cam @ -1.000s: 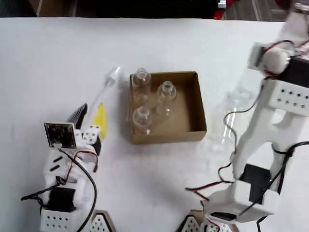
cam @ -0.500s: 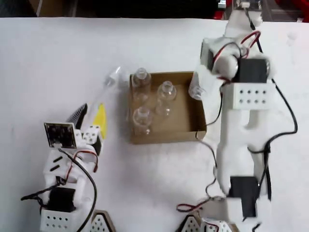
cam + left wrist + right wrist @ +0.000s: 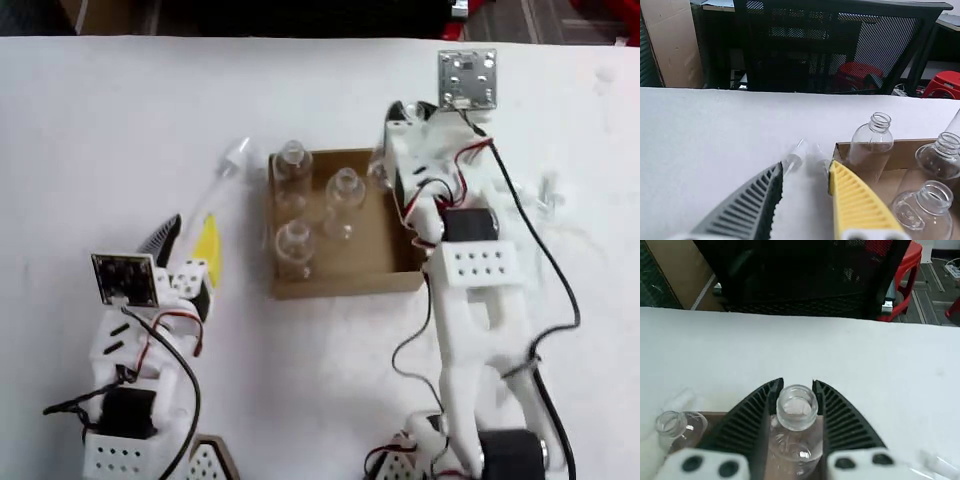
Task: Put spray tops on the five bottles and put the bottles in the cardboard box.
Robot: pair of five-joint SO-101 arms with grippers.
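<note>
High view: cardboard box (image 3: 385, 255) sat mid-table (image 3: 120, 110). Three bottles stood upright inside it with open necks: corner bottle (image 3: 292, 160) at the box's far left corner, middle bottle (image 3: 345, 188) toward the box's centre, near bottle (image 3: 294, 243) by the box's near left side. Spray top (image 3: 234, 156) lay on the table just outside the box's far left corner. Left gripper (image 3: 190, 228) sat left of the box, near it but not touching, jaws spread, holding nothing. Right arm (image 3: 470, 265) ran along the box's right side, its head over the box's far right corner.

Left wrist view: grey and yellow jaws were parted, with the spray top on the table just past their tips, beside the box's left wall. All three bottles stood inside the box.

Right wrist view: right gripper (image 3: 796, 386) was clamped on the neck of the held bottle (image 3: 796, 412). Bottle was upright with an open neck, and the box's brown showed beneath it. One boxed bottle stood farther along the box, apart from the held one.
</note>
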